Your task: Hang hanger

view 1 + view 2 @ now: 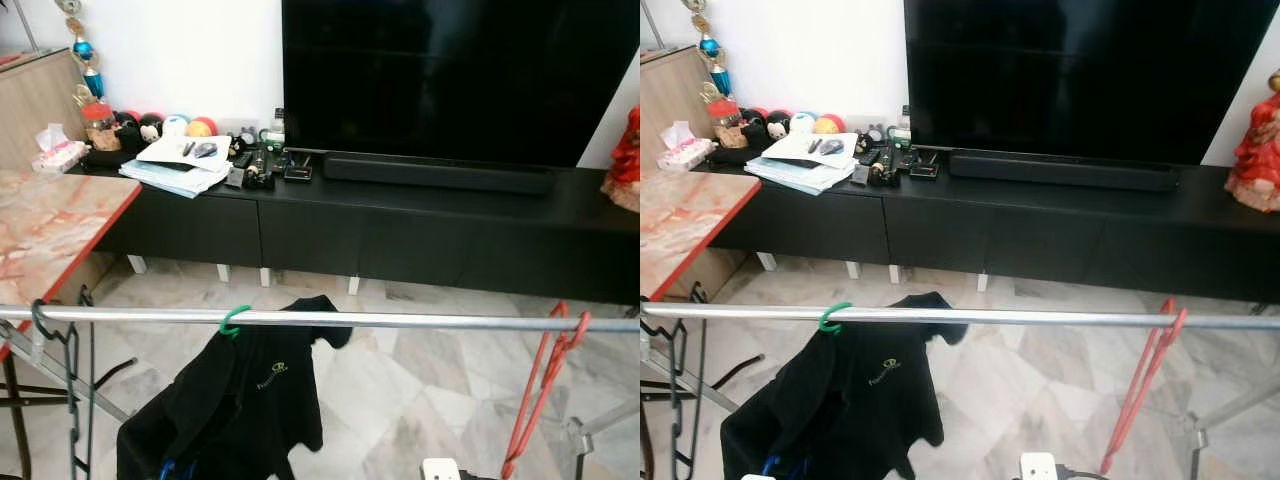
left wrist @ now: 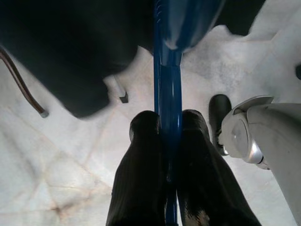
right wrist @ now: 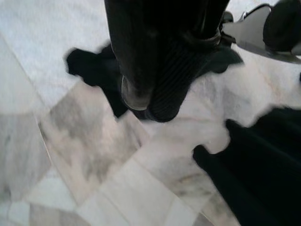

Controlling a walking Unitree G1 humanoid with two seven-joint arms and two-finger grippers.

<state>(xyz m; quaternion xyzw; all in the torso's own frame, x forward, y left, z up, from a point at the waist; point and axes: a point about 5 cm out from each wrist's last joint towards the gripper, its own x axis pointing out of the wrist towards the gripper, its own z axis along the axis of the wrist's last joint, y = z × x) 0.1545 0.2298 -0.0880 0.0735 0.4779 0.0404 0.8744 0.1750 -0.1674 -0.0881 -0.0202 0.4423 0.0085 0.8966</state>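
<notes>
Looking down over the rail [image 1: 420, 320], we see a steel bar running left to right across the near scene, above a marble floor [image 1: 400, 390]. Our left pincer [image 2: 169, 136] is closed on a blue hanger [image 2: 168, 94]: the two black fingers press either side of its shaft, which runs straight out along the fingers toward a wider blue part at the far end. A sliver of that blue shows at the near left in the head views [image 1: 165, 470], below a black shirt [image 1: 240, 410] that hangs from the rail by a green hook [image 1: 233, 320].

So the hanger sits low, under and slightly left of the shirt, and the rail lies above and beyond it. We judge that the coming move turns on lifting the hanger up past the shirt and bringing its hook over the bar, likely in the bare stretch right of the green hook. The left arm is the one to do it.

Our right pincer [image 3: 155, 94] points down at the floor, with dark fabric around its fingers; we cannot tell whether it is open or shut, or holds anything.

A red hanger [image 1: 545, 380] hangs at the rail's right end, a black hanger [image 1: 60, 380] at its left. Beyond stand a black TV cabinet [image 1: 400, 230] with a TV [image 1: 450, 70], and a marble-topped desk [image 1: 50, 220] on the left.
</notes>
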